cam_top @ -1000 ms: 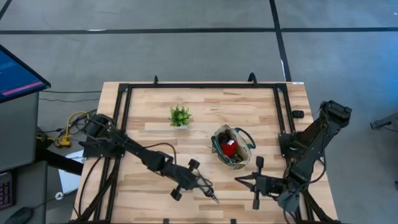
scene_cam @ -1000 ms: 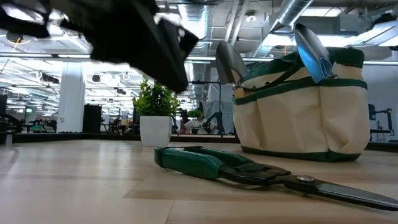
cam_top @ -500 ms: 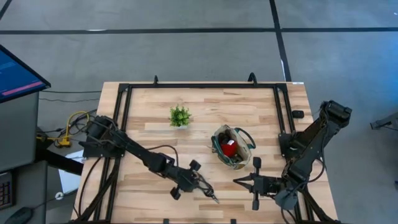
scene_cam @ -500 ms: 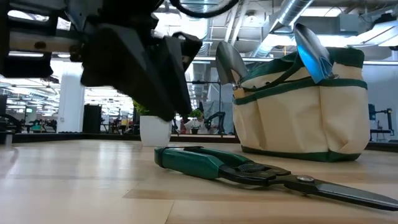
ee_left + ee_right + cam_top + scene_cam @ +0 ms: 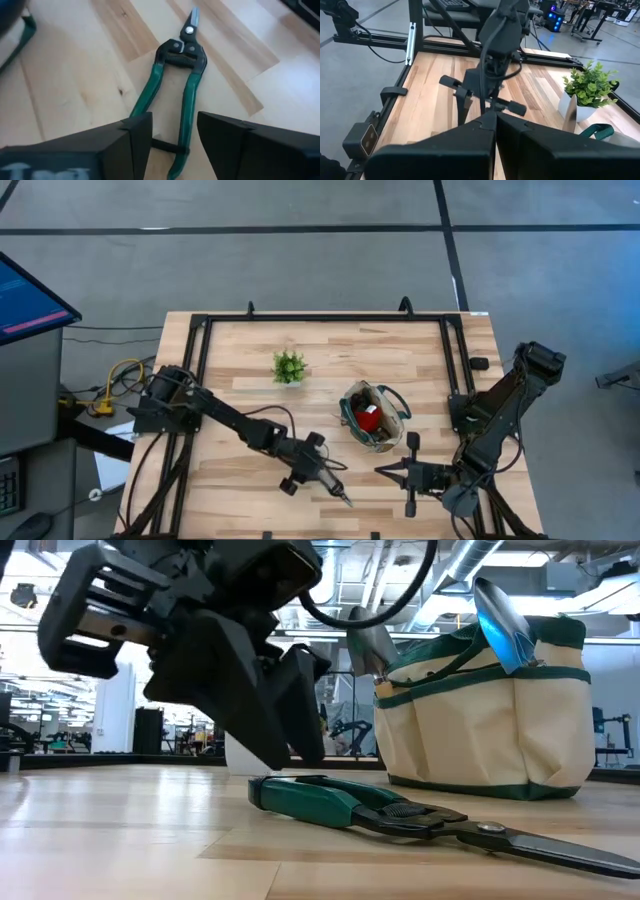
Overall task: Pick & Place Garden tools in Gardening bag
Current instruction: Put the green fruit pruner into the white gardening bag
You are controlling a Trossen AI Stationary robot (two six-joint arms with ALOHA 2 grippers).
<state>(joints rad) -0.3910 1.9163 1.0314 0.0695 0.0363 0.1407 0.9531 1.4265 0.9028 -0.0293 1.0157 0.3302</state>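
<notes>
On the counter (image 5: 240,340), the shears (image 5: 335,492) lay near the front edge, under the left end effector (image 5: 312,480). The gardening bag (image 5: 375,418) stood behind them, the potted plant (image 5: 289,366) farther back-left.

Even indoor light, soft shadows, blur close to the lenses

From above, the wooden table (image 5: 400,355) is evenly lit with only faint shadows under the arms. At table height, ceiling lights glow bright in the room behind, the left gripper (image 5: 285,745) looms dark against them, and a trowel blade (image 5: 497,610) in the gardening bag (image 5: 485,720) catches a blue sheen. The green-handled shears (image 5: 177,95) lie in fair focus on pale, slightly washed-out planks, while the left gripper's fingers (image 5: 125,145) blur in the foreground. The right gripper (image 5: 495,145) is likewise a soft dark mass, and the potted plant (image 5: 587,90) beyond is sharper.
</notes>
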